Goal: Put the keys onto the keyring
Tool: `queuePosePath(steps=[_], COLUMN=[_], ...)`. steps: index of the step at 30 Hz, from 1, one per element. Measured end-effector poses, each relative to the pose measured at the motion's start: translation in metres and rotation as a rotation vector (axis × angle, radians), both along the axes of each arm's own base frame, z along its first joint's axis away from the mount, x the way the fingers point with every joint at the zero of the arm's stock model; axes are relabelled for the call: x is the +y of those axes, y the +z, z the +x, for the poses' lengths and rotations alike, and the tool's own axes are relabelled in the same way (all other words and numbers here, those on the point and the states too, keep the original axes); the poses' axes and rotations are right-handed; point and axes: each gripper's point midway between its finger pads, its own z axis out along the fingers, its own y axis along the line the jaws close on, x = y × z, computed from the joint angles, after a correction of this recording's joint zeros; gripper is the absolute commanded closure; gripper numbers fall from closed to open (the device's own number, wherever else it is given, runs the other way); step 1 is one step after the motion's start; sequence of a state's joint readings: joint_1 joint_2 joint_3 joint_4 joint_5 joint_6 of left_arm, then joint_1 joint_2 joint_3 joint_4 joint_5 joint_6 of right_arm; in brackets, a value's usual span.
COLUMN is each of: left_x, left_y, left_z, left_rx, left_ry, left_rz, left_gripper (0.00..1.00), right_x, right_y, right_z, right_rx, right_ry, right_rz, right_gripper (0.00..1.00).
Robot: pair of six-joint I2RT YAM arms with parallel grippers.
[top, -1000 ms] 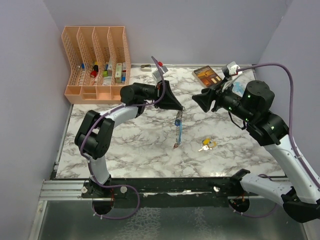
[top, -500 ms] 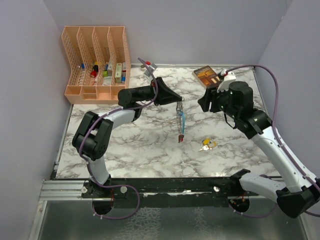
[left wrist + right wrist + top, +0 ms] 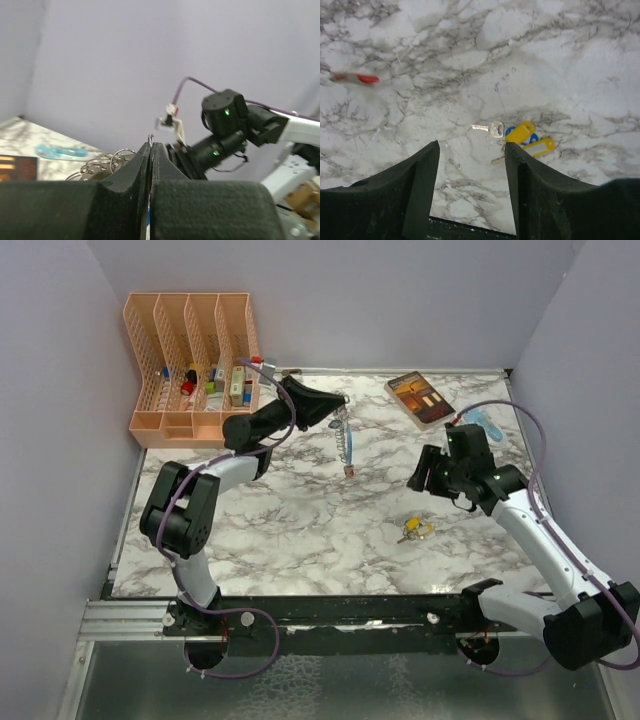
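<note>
Right hand [image 3: 472, 150] drops low, parted and empty, the keys [image 3: 517, 137] just ahead of it; left hand [image 3: 340, 402], clamped on the keyring [image 3: 346, 445], retreats toward the table's far edge.

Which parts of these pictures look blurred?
Right wrist: the red tag is smeared, the keys on the table sharp. Left wrist: soft in the background, left fingers sharp. Top: sharp, except the hanging keyring, slightly smeared.

Lab robot cell: plain lilac walls [image 3: 400, 300], marble-print table [image 3: 290, 530].
</note>
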State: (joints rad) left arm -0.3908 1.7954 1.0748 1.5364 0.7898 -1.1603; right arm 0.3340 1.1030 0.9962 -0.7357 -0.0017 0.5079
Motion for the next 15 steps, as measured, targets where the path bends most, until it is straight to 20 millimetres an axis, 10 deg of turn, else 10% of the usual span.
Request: queuePosePath(steps=[15], left_x=[0.007], left_y=[-0.078], left_z=[0.015], left_rx=[-0.133], left_ry=[0.228], left_rz=[0.149], left_gripper=[1.0], right_x=[-0.01], right_y=[-0.086], right_z=[-0.057], right_rx=[0.291], right_ry=[-0.062], right_rz=[-0.007], right_gripper=[0.55])
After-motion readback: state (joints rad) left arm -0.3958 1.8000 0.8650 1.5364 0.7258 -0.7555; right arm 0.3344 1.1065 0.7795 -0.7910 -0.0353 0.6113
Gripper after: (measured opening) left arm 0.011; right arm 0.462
